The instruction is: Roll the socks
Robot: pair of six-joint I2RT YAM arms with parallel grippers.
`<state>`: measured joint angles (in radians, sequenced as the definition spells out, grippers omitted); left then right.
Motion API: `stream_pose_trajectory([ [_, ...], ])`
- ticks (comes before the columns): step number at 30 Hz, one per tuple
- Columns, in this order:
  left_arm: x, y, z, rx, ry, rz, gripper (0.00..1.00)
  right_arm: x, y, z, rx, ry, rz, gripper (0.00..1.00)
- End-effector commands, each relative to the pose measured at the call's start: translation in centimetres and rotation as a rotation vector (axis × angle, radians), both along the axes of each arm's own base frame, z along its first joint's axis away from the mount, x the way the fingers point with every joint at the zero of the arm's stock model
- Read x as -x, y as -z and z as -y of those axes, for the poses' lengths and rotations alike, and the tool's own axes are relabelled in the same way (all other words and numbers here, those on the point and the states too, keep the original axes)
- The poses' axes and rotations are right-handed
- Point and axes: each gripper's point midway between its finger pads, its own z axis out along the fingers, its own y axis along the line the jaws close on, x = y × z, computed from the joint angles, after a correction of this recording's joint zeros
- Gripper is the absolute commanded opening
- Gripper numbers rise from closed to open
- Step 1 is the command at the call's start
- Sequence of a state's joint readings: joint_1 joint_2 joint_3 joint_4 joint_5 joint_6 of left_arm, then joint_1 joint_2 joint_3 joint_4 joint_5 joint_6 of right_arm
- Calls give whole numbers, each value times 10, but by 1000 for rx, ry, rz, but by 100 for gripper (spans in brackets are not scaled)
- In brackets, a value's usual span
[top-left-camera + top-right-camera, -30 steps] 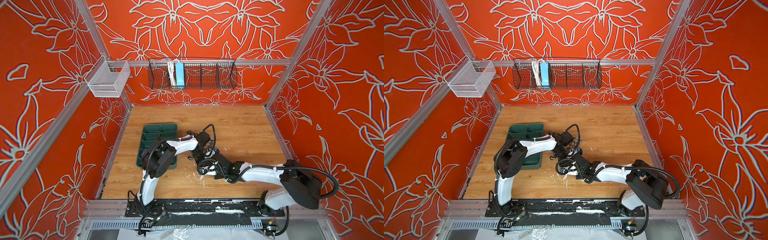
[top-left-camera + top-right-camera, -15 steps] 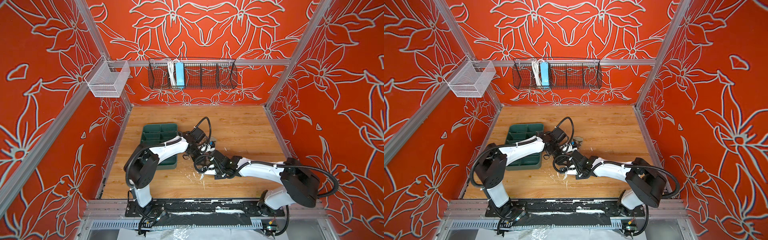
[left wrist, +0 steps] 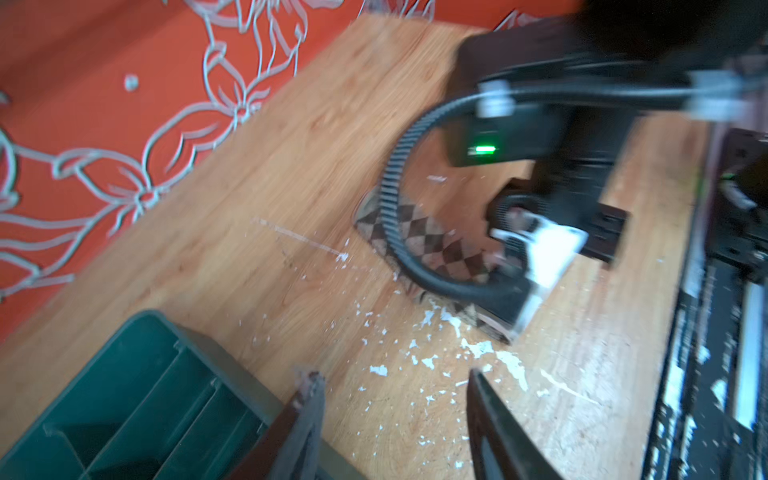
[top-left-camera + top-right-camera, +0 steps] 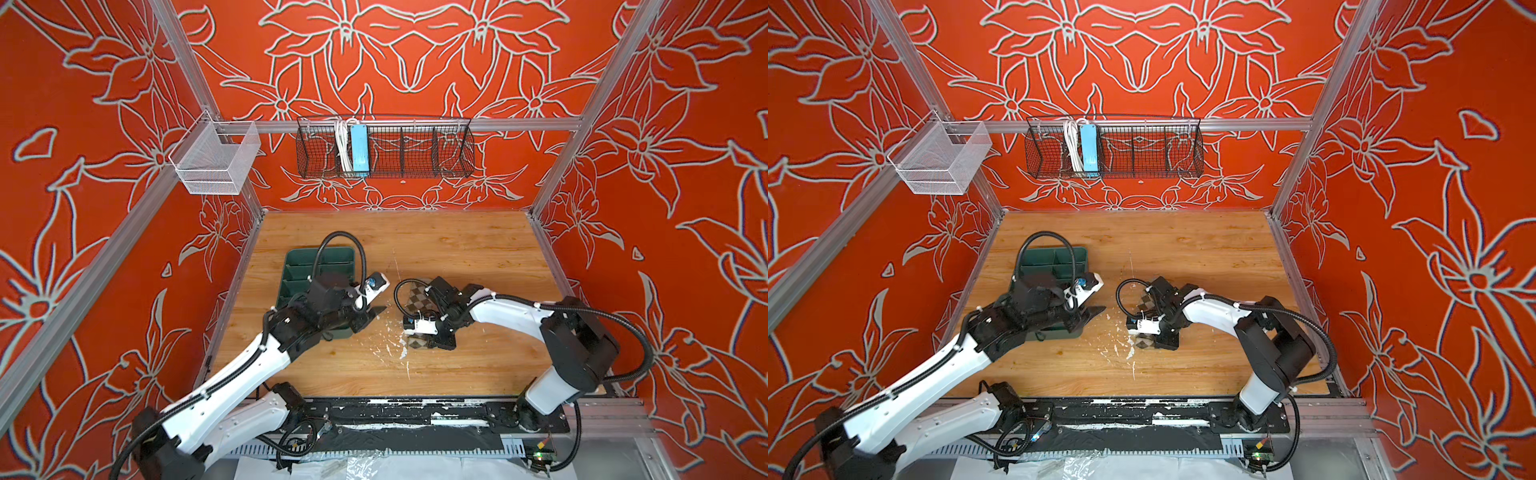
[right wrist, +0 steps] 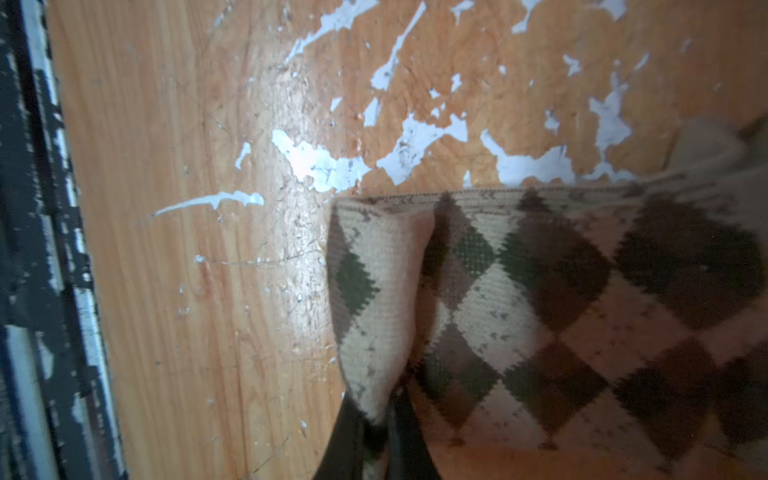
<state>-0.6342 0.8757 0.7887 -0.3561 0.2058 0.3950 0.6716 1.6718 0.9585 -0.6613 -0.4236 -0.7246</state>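
argyle sock (image 5: 519,299) in right end effector (image 5: 374,432)

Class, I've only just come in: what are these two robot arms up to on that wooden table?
They are working on an argyle sock lying on the wooden table. The right gripper is shut on a fold at the sock's edge and holds it pinched. The left gripper is open and holds nothing, beside the green tray and apart from the sock. Only one sock is visible, and it looks barely rolled.
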Motion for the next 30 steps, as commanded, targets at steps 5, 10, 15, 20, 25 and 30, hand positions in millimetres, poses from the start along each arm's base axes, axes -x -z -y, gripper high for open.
stream_pose_trajectory([
  [5,43,37,36,-217,275,191,57,16,20,15,81,59,-247,0],
  [10,53,98,71,-411,382,238,59,6,28,16,102,70,-233,0],
  [15,38,136,101,-466,354,260,58,1,27,15,97,69,-214,0],
  [20,20,163,116,-500,299,255,54,-1,24,12,86,69,-210,0],
  [25,13,189,121,-559,286,213,43,-3,21,10,75,71,-201,0],
  [30,5,210,120,-621,252,190,24,-3,14,8,49,71,-189,0],
])
